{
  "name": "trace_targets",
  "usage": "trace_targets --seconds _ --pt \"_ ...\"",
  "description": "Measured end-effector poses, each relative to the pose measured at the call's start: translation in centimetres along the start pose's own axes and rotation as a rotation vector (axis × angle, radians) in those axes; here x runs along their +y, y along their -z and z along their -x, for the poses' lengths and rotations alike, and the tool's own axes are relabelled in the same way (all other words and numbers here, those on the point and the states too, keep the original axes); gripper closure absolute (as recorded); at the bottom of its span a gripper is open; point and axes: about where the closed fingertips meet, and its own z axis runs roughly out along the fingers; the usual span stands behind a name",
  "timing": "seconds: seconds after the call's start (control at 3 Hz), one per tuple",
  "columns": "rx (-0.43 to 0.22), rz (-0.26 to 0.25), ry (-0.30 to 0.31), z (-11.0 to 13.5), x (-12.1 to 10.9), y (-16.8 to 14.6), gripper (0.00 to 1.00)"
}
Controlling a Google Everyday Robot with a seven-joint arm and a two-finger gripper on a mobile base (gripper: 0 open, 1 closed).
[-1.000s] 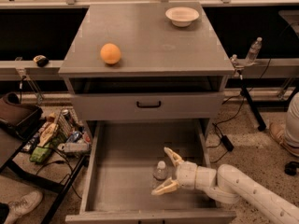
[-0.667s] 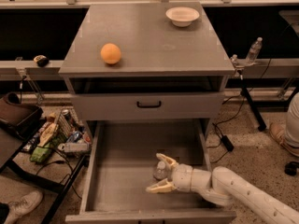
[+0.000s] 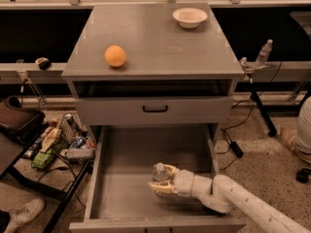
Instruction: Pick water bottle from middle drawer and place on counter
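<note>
- floor, left: terrazzo floor with one brown bag, a heap of cans and packets and one pale shoe.
- orange ball: one, on the left part of the counter, which is the flat grey cabinet top.
- closed drawer front: one, with a black handle, just under the counter.
- middle drawer: one, pulled fully out, with a plain grey floor.
- water bottle: one, i see it inside the middle drawer, right of centre, towards the front.
- gripper: one, down in the same drawer. its two pale fingers stand apart, one on each side of the bottle. i cannot tell whether they press on it.
- white bowl: one, on the back right part of the counter.
- arm: white, coming in from my lower right over the drawer's right wall.
- second bottle: one, on the rail right of the cabinet, making two bottles in all.
- cables: dark, on the floor at right.
</note>
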Motion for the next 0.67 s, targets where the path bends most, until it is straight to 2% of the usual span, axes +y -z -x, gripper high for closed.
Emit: trace_targets --seconds 0.33,0.67 --pt "-0.002 -0.005 -0.004 -0.23 -0.18 -0.02 0.89" --pt "-0.002 0.004 0.002 0.54 -0.02 -0.16 1.00"
